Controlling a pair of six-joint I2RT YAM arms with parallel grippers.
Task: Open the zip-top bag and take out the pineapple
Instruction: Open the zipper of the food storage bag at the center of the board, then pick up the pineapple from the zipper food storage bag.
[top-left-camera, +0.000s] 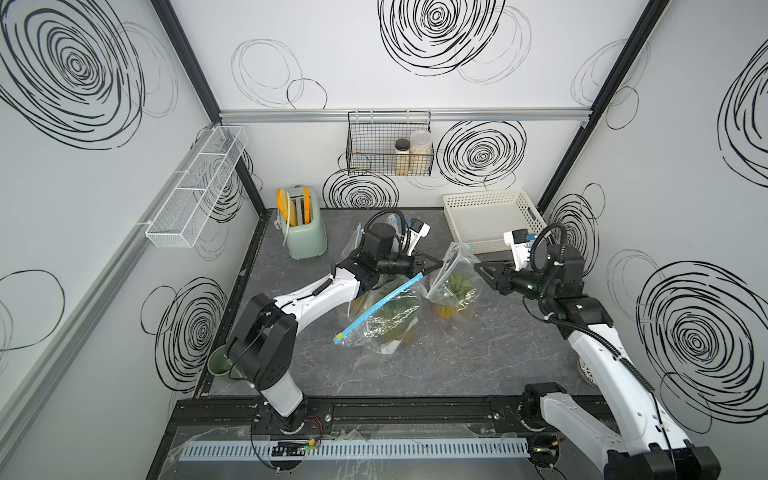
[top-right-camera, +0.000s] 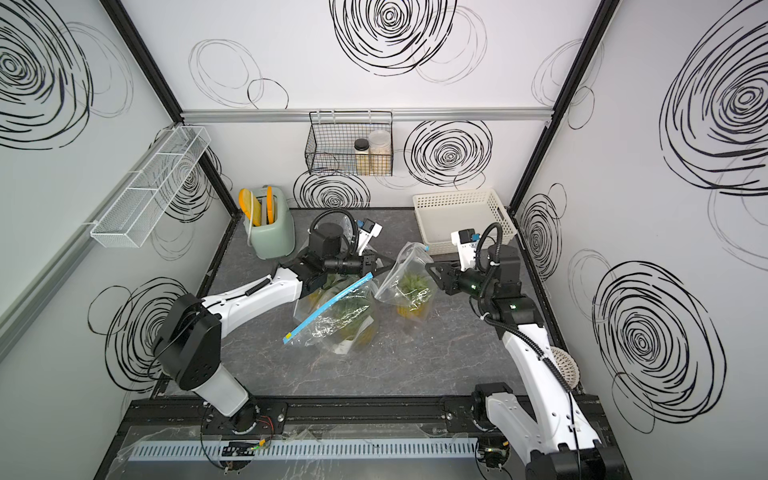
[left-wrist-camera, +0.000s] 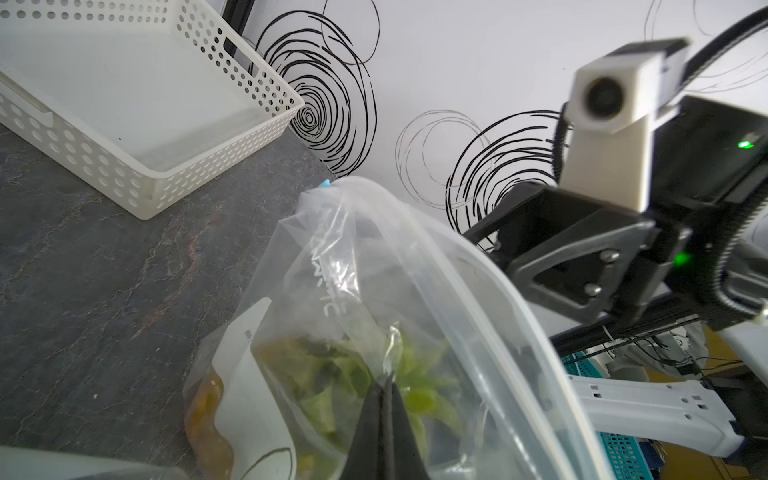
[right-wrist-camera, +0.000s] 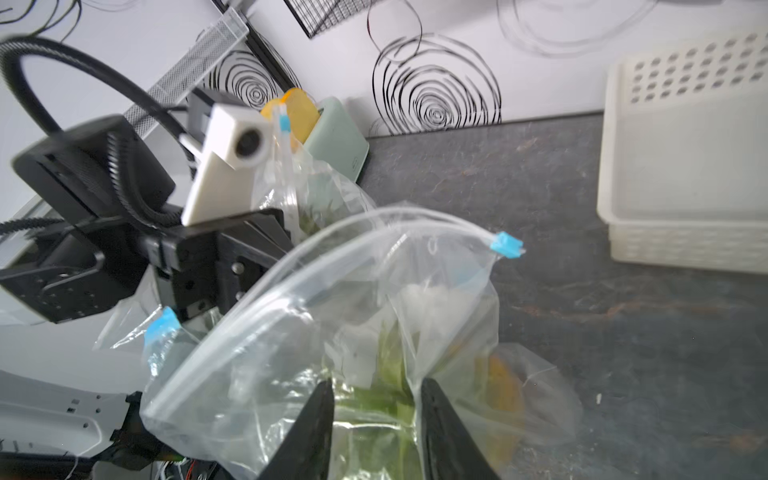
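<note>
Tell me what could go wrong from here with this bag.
1. The right gripper has its jaws apart, so only the left gripper pinches the zip-top bag; its mouth may sag shut.
2. That pinch is on thin film and may slip under the weight of the pineapple.
3. A second bag lies under the left arm and may get dragged.

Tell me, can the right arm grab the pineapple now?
Probably not yet. The right gripper is open outside the zip-top bag; plastic lies between it and the pineapple. The left gripper pinches the bag, whose mouth gapes, so the top looks free.
</note>
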